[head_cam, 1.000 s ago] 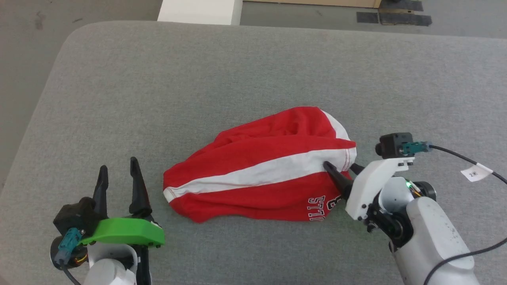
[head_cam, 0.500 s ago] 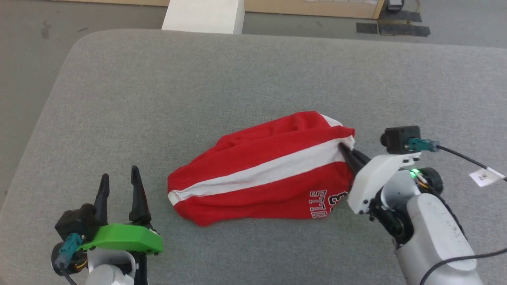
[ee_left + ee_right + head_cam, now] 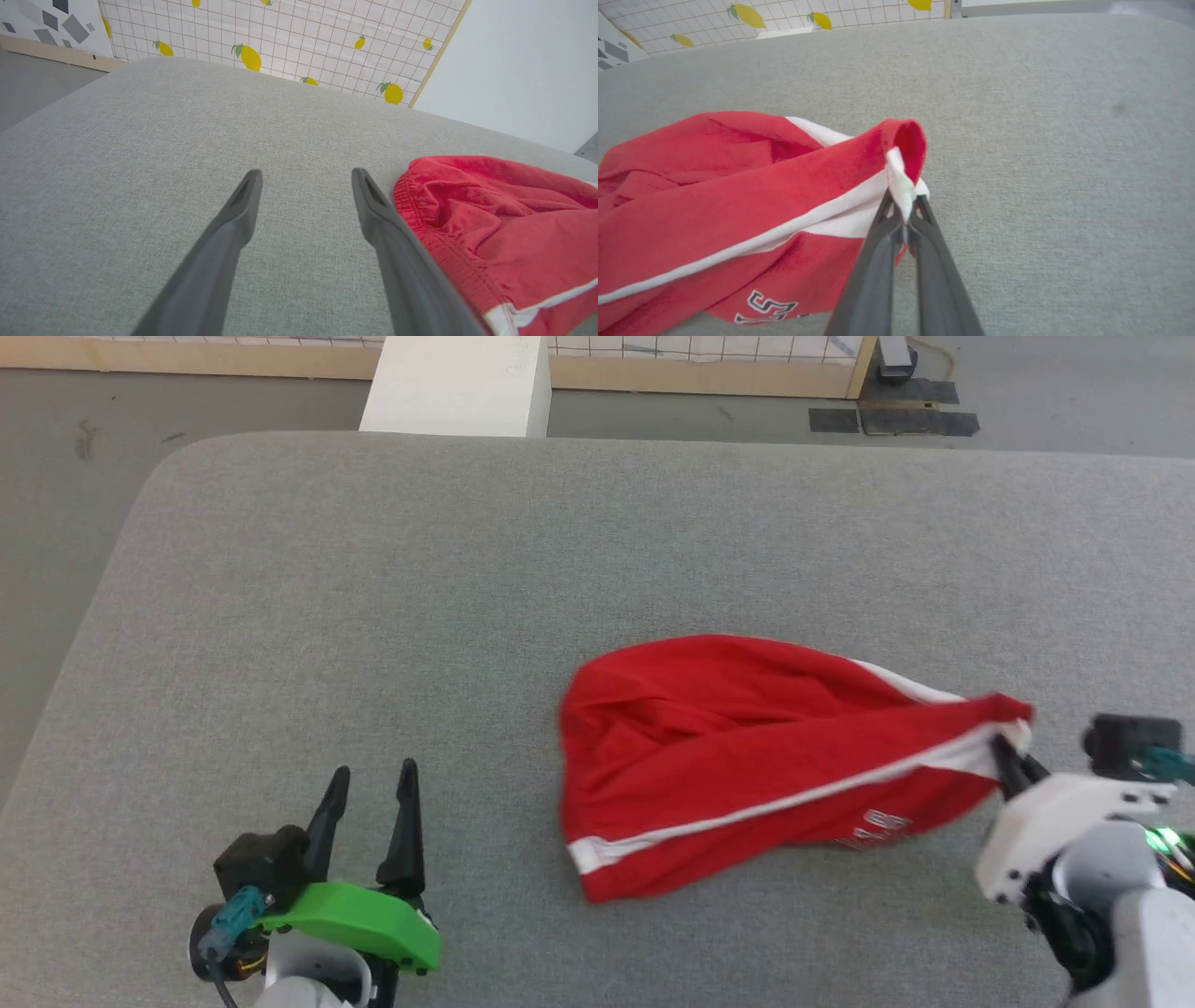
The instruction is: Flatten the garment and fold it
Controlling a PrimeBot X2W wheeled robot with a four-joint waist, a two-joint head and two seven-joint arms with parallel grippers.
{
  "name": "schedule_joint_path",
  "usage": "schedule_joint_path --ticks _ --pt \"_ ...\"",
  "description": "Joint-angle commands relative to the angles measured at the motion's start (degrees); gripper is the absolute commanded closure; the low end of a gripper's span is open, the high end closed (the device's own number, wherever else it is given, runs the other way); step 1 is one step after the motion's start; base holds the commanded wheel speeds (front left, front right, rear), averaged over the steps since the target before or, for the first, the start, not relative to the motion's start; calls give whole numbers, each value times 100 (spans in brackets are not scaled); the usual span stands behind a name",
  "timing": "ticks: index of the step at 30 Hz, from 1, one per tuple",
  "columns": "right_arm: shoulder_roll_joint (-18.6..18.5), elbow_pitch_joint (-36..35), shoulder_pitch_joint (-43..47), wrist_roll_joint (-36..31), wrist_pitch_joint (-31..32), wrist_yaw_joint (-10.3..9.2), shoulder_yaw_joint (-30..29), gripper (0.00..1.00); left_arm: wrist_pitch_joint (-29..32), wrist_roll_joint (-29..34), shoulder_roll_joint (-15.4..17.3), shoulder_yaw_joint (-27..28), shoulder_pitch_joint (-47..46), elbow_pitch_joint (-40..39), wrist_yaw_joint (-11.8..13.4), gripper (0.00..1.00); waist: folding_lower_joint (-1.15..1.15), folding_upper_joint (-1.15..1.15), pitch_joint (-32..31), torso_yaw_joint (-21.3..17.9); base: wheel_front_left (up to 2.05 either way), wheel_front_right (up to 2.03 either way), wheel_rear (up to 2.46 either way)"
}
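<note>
Early going: right tool (image 3: 903,212) pinches a hem corner of the crumpled red shorts (image 3: 747,737) on the grey desk (image 3: 373,569); left tool (image 3: 373,770) gapes empty. Flattening and folding remain.

Red garment (image 3: 747,737), grey table (image 3: 373,616).
White stripes cross the red (white lettering too); yellow lemons (image 3: 251,57) dot the gridded backdrop (image 3: 327,28).

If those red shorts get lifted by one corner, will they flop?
Probably floppy: the shorts sag in folds from the corner pinched by the right end effector. Likely light, being thin cloth. The woven grey surface may grip them.
</note>
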Motion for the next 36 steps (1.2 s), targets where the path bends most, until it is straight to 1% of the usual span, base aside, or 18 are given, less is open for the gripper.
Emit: schedule_joint_path --ticks 1,2,3,4,5,9,10,11,14,18,20,22,23,32,33,34,35,36 --pt "0 13 108 -13 33 -8 -132 100 30 -19 24 -29 115 -67 -3 0 0 0 6 10 0 0 0" --pt "0 59 153 6 43 -8 -208 100 55 -28 31 -48 120 -85 -12 0 0 0 9 15 0 0 0" --pt "0 111 189 32 45 -8 -247 79 82 -25 34 -78 126 -106 -16 0 0 0 7 23 0 0 0" --pt "0 148 220 55 39 -8 -256 10 107 -20 33 -109 133 -130 -18 0 0 0 0 33 0 0 0" --pt "0 178 260 94 11 -8 -283 0 143 -19 32 -152 144 -157 -26 0 0 0 -15 49 0 0 0" --pt "0 69 470 98 -333 -8 -435 0 298 -31 43 -344 211 -242 -86 0 0 0 -122 105 0 0 0" --pt "0 -171 688 -117 -669 -8 -576 0 539 -104 46 -675 252 -293 -182 0 0 0 -182 117 0 0 0" --pt "0 -267 770 -192 -763 -8 -586 0 655 -153 52 -824 256 -311 -213 0 0 0 -200 106 0 0 0" --pt "0 -490 939 -279 -929 -8 -558 0 1025 -371 67 -1206 271 -325 -265 0 0 0 -240 30 0 0 0" --pt "0 -710 1068 -247 -952 -8 -459 0 1732 -775 76 -1617 323 -256 -287 0 0 0 -262 -145 0 0 0" --pt "0 -762 1082 -194 -941 -8 -377 0 2004 -912 91 -1654 318 -219 -286 0 0 0 -254 -249 0 0 0" --pt "0 -769 1080 -144 -936 -8 -285 0 2218 -1003 97 -1619 297 -153 -217 0 0 0 -245 -345 0 0 0" --pt "0 -734 1059 -71 -954 -8 -134 0 2430 -1030 134 -1546 235 -30 -58 0 0 0 -226 -486 0 0 0" --pt "0 -632 983 83 -979 -8 122 0 2543 -1408 49 -1427 -102 126 -9 0 0 0 -113 -710 0 0 0" --pt "0 -619 968 99 -987 -8 139 0 2556 -1430 43 -1435 -141 139 -10 22 0 0 -102 -720 0 0 0" --pt "0 -608 957 111 -996 -8 151 0 2577 -1453 39 -1444 -163 148 -13 82 0 0 -94 -727 0 0 0" --pt "0 -595 945 126 -1007 -8 168 0 2606 -1463 41 -1464 -182 150 -21 100 0 0 -84 -731 0 0 0" --pt "0 -587 936 139 -1015 -8 180 0 2618 -1465 51 -1474 -190 141 -25 100 0 0 -75 -731 0 0 0"
